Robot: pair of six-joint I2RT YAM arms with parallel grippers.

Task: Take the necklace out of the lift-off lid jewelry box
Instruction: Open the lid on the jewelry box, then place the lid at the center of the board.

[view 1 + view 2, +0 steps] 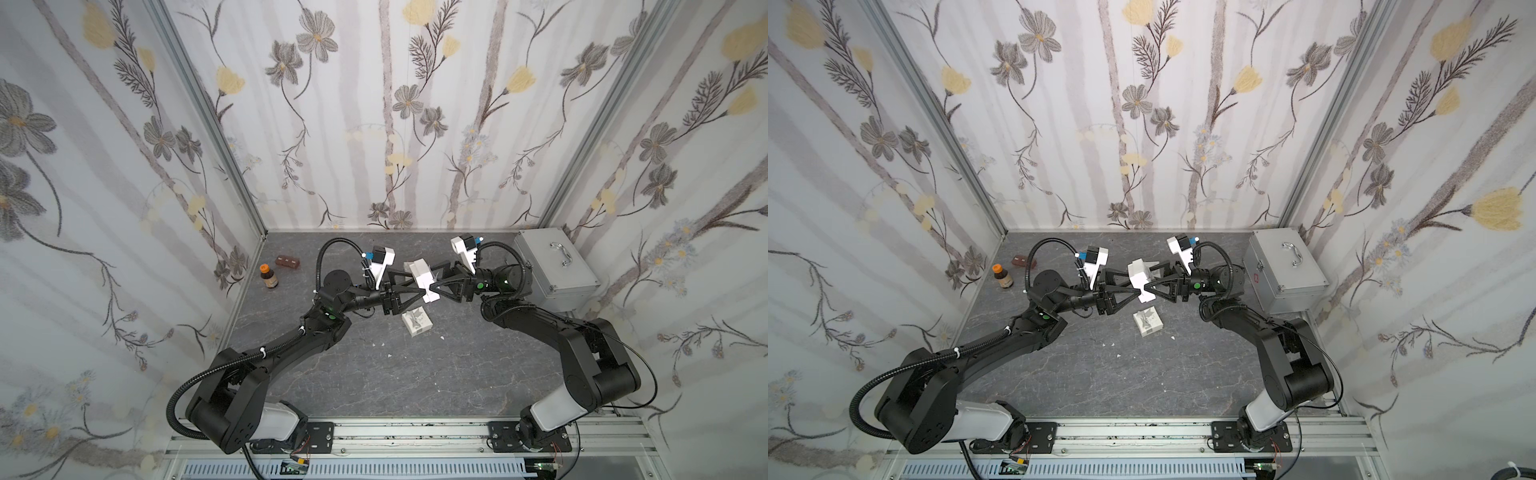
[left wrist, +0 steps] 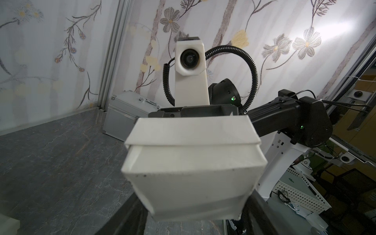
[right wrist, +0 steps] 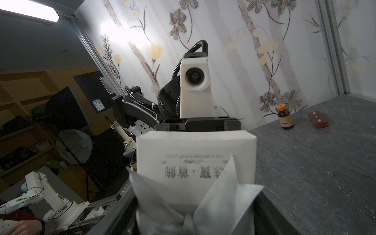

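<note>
Currently, the white jewelry box (image 1: pixel 417 268) hangs in the air above the far middle of the dark marbled tabletop (image 1: pixel 415 395), caught between the two arms, which meet there head-on. The right gripper (image 1: pixel 434 279) pinches the box from the right. Its wrist view shows the printed side of the box with a pale pinked-edge cloth (image 3: pixel 223 203) bunched in front of it. The left gripper (image 1: pixel 419 284) has a finger on either side of the box from the left, and its wrist view shows the lid seated over the base. I cannot tell whether those fingers press the box or only flank it. The necklace (image 3: pixel 350 195), a fine chain, lies loose on bare tabletop apart from the box; it shows only in the right wrist view. Just near of the held box a white square piece (image 1: pixel 415 324) with a gray inside rests on the table. A silver metal case (image 1: pixel 552 266) stands far right. An amber bottle (image 1: pixel 269 276) and a brown block (image 1: pixel 288 262) sit far left.
</note>
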